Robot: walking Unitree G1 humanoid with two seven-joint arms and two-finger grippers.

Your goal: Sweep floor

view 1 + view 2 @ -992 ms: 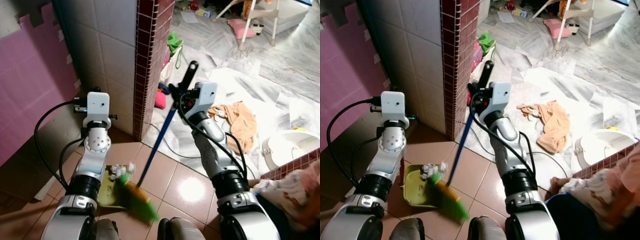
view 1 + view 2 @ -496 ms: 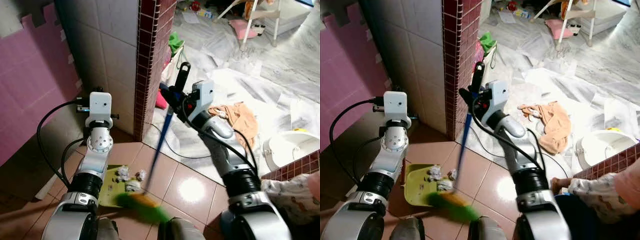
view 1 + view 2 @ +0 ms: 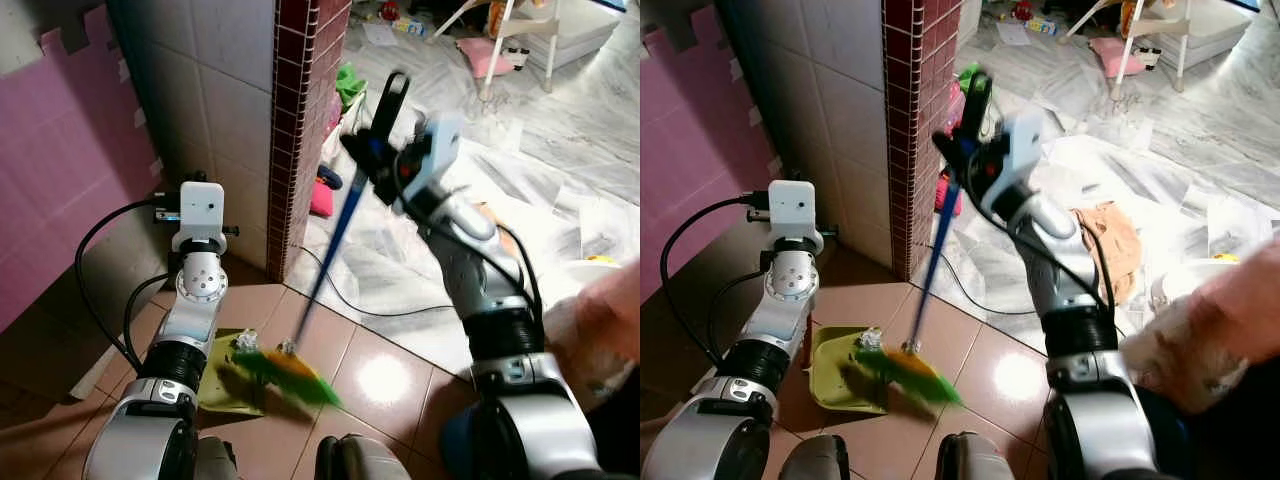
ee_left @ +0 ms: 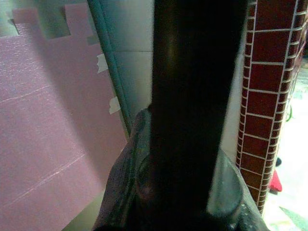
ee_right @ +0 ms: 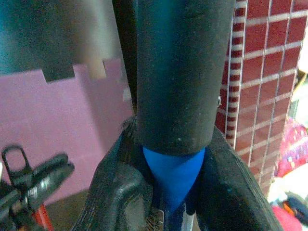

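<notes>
The broom is clamped by the right gripper, centre frame; its bristles should be drawn low into the dustpan, held by the left gripper.

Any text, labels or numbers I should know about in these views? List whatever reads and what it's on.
No readable text in any view.
Broom: handle and bristles bear no label that can be seen.
Dustpan: plain, no marking.
Toys and boxes on the far floor: possible print, too small and blurred to read.
Left wrist view: dark, nothing legible.
</notes>
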